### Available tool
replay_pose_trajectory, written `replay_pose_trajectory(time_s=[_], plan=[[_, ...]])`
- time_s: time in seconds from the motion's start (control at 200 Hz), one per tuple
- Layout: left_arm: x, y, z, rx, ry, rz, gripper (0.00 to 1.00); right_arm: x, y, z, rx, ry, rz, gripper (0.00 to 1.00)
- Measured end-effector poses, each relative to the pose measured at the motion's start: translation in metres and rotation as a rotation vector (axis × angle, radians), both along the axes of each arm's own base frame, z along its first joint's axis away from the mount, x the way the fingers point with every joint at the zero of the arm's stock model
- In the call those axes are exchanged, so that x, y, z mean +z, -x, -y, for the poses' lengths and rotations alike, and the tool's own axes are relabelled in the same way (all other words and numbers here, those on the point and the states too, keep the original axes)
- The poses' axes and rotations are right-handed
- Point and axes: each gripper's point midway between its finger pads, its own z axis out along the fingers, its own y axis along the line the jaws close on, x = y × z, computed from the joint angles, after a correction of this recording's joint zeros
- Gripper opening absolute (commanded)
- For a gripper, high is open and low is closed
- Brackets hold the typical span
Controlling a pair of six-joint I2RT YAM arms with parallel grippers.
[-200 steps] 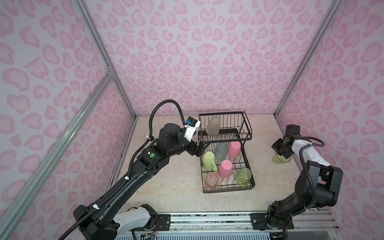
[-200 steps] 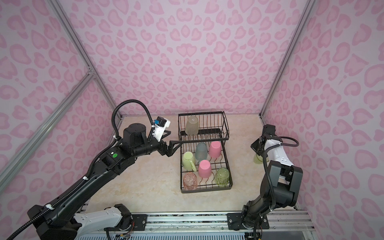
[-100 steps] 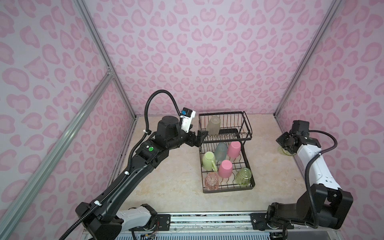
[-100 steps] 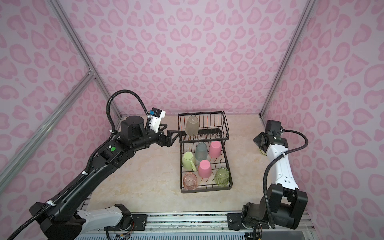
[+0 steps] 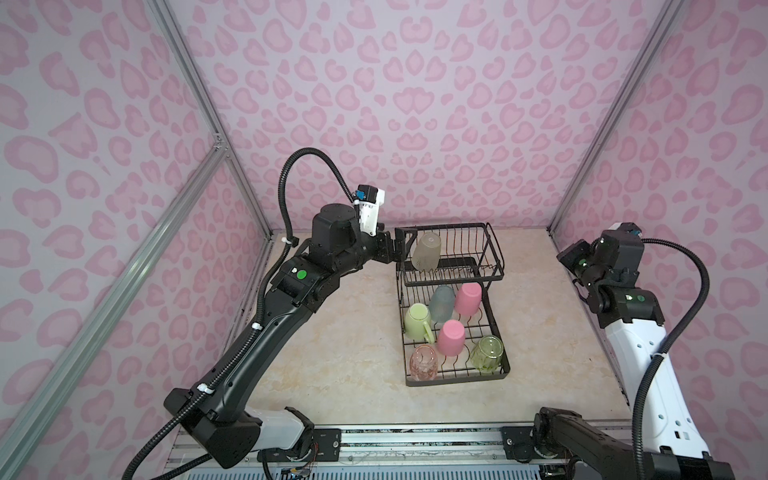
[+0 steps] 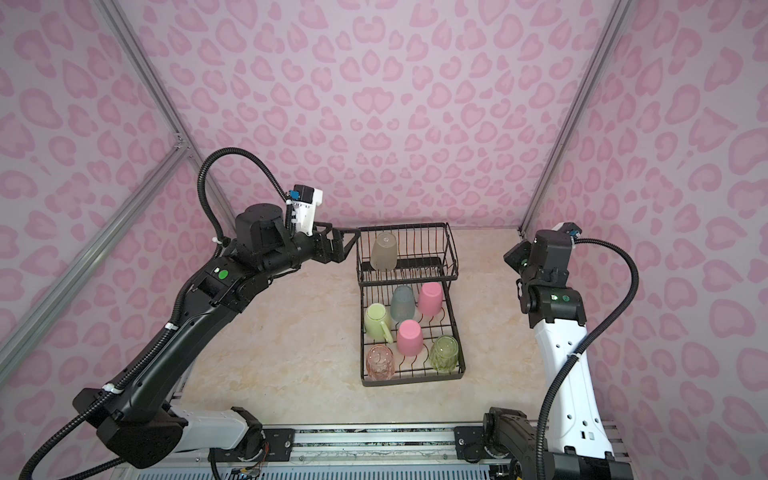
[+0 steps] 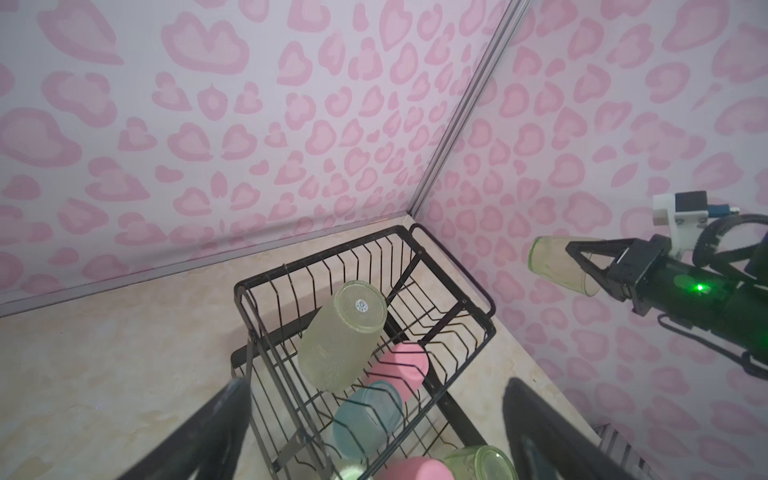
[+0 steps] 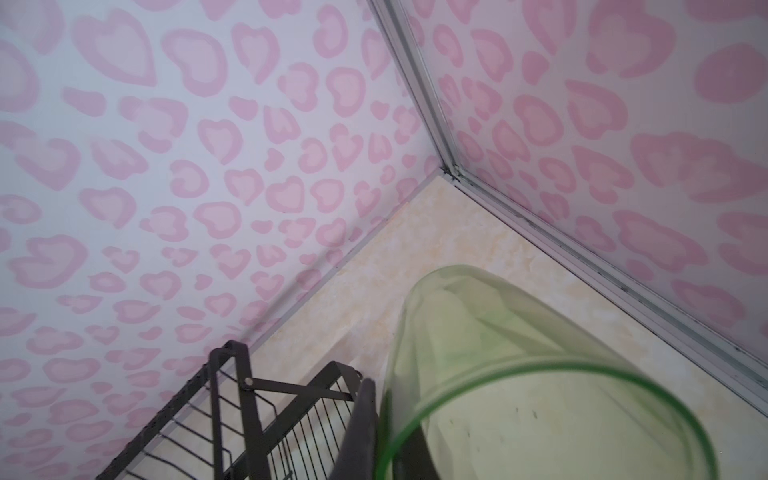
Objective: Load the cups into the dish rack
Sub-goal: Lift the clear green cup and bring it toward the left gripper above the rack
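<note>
The black wire dish rack [image 5: 457, 380] [image 6: 415, 379] stands mid-table. Its lower tray holds two pink tumblers [image 5: 468, 297] [image 5: 451, 336], a teal tumbler [image 5: 441, 303], a pale-green mug [image 5: 417, 320], a clear pink glass [image 5: 424, 362] and a clear green glass [image 5: 486, 353], all mouth down. A frosted whitish tumbler [image 5: 427, 251] [image 7: 340, 336] leans in the raised basket. My left gripper [image 5: 397, 249] [image 7: 374, 432] hangs open beside the basket's left end, holding nothing. My right gripper [image 7: 571, 249] [image 8: 382, 415] is shut on the wall of another clear green glass [image 7: 557, 266] [image 8: 540, 374], held in the air right of the rack.
Pink patterned walls close in three sides, with aluminium posts [image 5: 590, 137] at the back corners. A metal rail [image 5: 415, 440] runs along the table's front edge. Bare beige tabletop [image 5: 345, 332] lies left of the rack and between the rack and the right wall.
My right gripper has lifted the green glass off the table by the right wall and raised it. My left gripper has risen from beside the lower tray to the raised basket's end.
</note>
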Motion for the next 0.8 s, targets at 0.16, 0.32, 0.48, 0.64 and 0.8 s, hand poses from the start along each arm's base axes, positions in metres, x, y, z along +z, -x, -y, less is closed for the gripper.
replay_pose_trajectory(time_s=[0.16, 0.32, 0.48, 0.64, 0.8], plan=[[0.021, -0.013, 0.005, 0.032, 0.078, -0.024, 0.96, 0.044, 0.005, -0.030, 0.098, 0.027, 0.177, 0.00], [0.031, -0.022, 0.012, 0.043, 0.167, -0.076, 0.97, 0.077, 0.013, -0.063, 0.220, 0.025, 0.343, 0.00], [0.032, -0.023, 0.024, 0.007, 0.261, -0.149, 0.98, 0.099, 0.022, -0.097, 0.355, 0.009, 0.465, 0.00], [0.040, -0.023, 0.037, -0.040, 0.362, -0.190, 0.99, 0.113, 0.033, -0.126, 0.496, -0.009, 0.561, 0.00], [0.042, -0.026, 0.046, -0.067, 0.437, -0.226, 0.99, 0.114, 0.040, -0.158, 0.652, -0.040, 0.604, 0.00]])
